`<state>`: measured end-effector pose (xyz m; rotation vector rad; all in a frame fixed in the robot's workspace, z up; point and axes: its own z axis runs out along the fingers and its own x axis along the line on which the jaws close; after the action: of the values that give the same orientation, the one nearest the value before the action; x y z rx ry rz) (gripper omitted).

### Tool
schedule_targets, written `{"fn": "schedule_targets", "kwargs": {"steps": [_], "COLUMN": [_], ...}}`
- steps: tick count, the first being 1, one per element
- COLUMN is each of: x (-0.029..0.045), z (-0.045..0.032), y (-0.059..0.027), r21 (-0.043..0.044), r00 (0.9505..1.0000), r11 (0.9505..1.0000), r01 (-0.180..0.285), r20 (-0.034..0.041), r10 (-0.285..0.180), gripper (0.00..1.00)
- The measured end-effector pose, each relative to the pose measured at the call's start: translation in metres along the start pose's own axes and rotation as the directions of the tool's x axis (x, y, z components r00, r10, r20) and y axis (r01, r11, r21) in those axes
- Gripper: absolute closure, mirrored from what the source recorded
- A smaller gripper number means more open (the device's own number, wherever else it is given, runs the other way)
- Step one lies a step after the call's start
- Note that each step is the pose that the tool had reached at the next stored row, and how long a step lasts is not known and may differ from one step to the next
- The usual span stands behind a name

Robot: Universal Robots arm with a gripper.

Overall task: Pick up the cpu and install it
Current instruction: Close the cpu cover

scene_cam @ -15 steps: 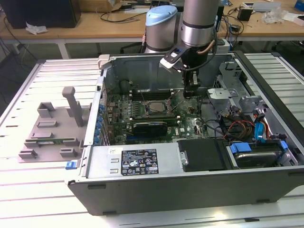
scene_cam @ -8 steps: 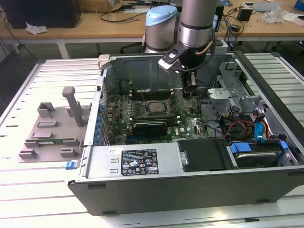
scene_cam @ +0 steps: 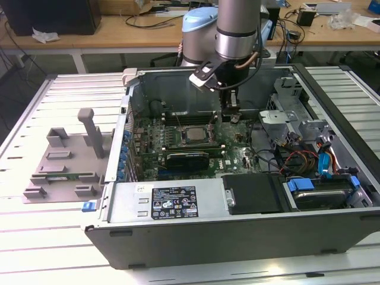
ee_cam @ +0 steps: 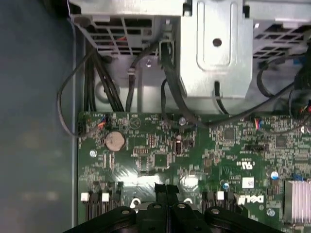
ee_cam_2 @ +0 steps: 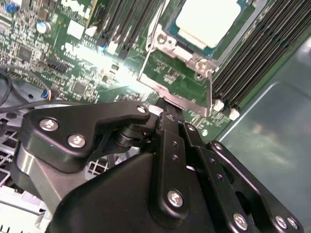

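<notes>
1 cpu (scene_cam: 193, 134) lies flat in the motherboard socket (ee_cam_2: 164, 42). My jaws, closed together on nothing, hang at that socket's rim, on the exterior view's right of it.

Cpu (scene_cam: 194, 134) seated on motherboard (scene_cam: 237, 157); gripper (scene_cam: 228, 116) just beside, inside case (scene_cam: 237, 237).

Cpu (ee_cam_2: 206, 19) lid pale matt metal; case (scene_cam: 237, 237) wall grey, seemingly matt metal.
</notes>
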<state>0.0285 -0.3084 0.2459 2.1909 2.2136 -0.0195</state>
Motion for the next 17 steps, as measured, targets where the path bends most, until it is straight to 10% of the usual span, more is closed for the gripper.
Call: {"fn": "schedule_targets", "kwargs": {"steps": [17], "x": [0.0013], "z": [-0.0002], "y": [-0.0217], "r21": [-0.0026], "r00": [1.0], "r11": [1.0], "r01": [0.0], "r20": [0.0], "r10": [0.0], "gripper": [0.89]}}
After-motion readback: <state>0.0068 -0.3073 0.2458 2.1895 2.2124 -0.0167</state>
